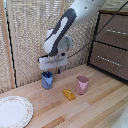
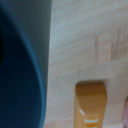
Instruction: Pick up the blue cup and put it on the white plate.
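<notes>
The blue cup [image 1: 47, 80] stands upright on the wooden table, left of centre in the exterior view. My gripper [image 1: 51, 73] hangs straight over it, its fingers down at the rim and apparently spread apart, so it looks open. In the wrist view the cup's dark blue wall [image 2: 22, 70] fills one side, very close to the camera, and no finger shows there. The white plate [image 1: 14, 111], large with a faint patterned rim, lies at the front on the exterior view's left, well apart from the cup.
A pink cup [image 1: 82, 84] stands to the exterior view's right of the blue one. Between them, nearer the front, lies a small orange object [image 1: 69, 94], also seen in the wrist view [image 2: 90, 106]. A brown drawer cabinet [image 1: 111, 45] stands at the back right.
</notes>
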